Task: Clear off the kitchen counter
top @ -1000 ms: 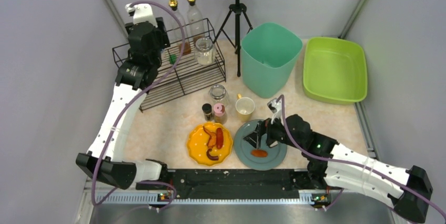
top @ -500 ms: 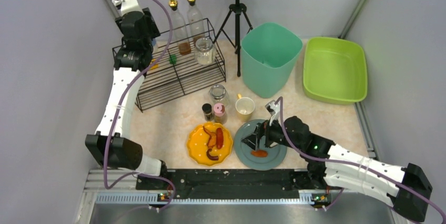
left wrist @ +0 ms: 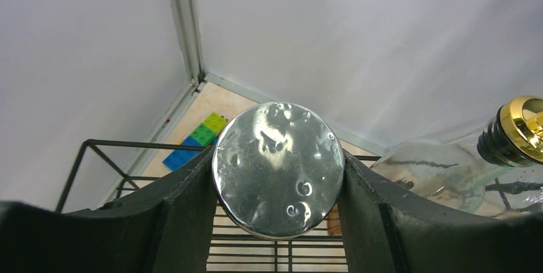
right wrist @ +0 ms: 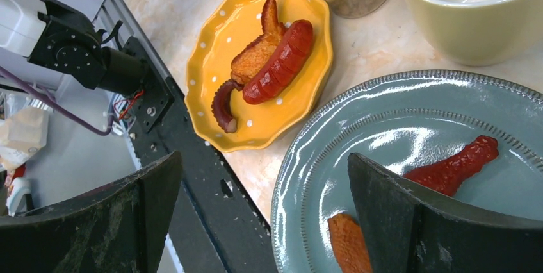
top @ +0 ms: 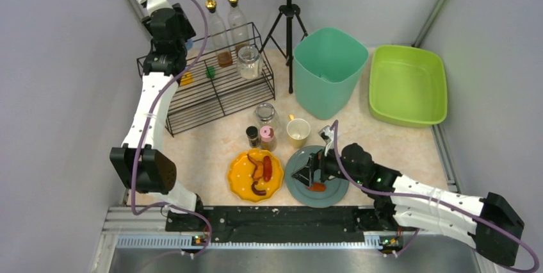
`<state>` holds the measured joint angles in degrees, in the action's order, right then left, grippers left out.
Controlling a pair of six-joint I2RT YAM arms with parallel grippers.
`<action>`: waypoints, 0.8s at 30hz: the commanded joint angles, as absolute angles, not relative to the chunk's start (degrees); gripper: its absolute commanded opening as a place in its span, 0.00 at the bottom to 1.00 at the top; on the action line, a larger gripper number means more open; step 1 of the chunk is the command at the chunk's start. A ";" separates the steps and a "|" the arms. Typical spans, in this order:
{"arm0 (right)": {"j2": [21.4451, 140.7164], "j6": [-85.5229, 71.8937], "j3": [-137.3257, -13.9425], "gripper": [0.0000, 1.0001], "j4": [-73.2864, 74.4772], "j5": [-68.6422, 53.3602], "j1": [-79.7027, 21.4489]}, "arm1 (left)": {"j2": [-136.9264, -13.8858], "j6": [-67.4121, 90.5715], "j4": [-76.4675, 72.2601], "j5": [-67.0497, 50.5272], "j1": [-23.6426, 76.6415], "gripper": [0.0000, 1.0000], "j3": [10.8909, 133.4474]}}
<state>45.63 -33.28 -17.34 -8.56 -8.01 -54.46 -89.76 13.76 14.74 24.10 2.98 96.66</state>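
The counter [top: 205, 151] carried a wire rack [top: 211, 93] at its far left corner, a teal bin [top: 330, 71] and a green tub [top: 407, 84] along the far edge, and a cup [top: 298, 131], three jars [top: 266, 115], a yellow plate [top: 238, 186] and a grey plate [top: 334, 195] nearer the front edge.

Top: high from the near side, looking down on the whole tabletop [top: 205, 148]. Left wrist — tight on silver lid [left wrist: 278, 167], rack [top: 214, 97] beyond. Right wrist — close over grey plate [right wrist: 211, 74], shared with top.

Left gripper [top: 173, 27] and silver-lidded jar [left wrist: 278, 157] farther back over wire rack [top: 218, 97]
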 commanded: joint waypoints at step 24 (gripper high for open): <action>49.38 -34.05 -15.19 0.99 -15.91 -9.16 -54.32 | -95.59 16.53 2.61 20.02 4.04 0.00 89.69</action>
